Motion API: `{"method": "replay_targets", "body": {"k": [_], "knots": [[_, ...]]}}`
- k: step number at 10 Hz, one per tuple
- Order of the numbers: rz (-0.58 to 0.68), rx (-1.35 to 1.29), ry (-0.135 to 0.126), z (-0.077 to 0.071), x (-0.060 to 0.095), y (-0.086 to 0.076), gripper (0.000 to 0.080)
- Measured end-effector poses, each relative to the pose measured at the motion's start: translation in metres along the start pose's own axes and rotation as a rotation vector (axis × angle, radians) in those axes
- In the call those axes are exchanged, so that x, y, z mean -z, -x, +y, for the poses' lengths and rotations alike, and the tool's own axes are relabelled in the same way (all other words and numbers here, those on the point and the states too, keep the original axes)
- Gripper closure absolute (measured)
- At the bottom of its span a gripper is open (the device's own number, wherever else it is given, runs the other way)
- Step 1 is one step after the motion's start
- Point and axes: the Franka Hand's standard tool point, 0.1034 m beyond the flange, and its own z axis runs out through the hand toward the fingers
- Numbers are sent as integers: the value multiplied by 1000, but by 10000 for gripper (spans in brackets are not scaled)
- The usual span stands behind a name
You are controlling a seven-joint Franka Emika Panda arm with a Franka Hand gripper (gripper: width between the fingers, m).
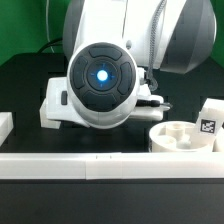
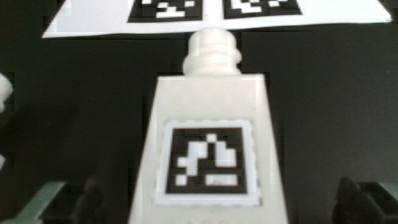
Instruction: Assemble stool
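In the wrist view a white stool leg point(image 2: 206, 130) lies flat on the black table, tag side up, with its threaded tip toward the marker board point(image 2: 214, 15). My gripper point(image 2: 210, 205) straddles the leg's wide end. The dark fingers point(image 2: 71, 200) stand on either side with a gap to the leg, so it is open. In the exterior view the round seat point(image 1: 180, 137) sits at the right, with another tagged leg point(image 1: 210, 125) standing tilted in it. The arm's body point(image 1: 100, 80) hides the fingers there.
A long white border rail point(image 1: 100, 165) runs along the front of the table. A white block point(image 1: 5, 125) shows at the exterior view's left edge. A white part's edge point(image 2: 6, 95) shows beside the leg in the wrist view.
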Motion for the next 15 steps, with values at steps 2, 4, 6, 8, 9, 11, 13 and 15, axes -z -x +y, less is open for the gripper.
{"method": "replay_targets", "body": {"k": [2,4,6,8,9,11,13,15], "knots": [[-1,0,0,0,0,0,388],[-1,-1,-1,1,0,0,464],[1,-3,-3,3,1,0,464],[-14,-6,-3,-1,12,11,464],[-35,-23,-4,-9,29,27,464],[-10,-56,-5,-15,59,41,462],[36,-57,-6,-14,59,32,462],[89,-57,-5,-13,64,24,462]]}}
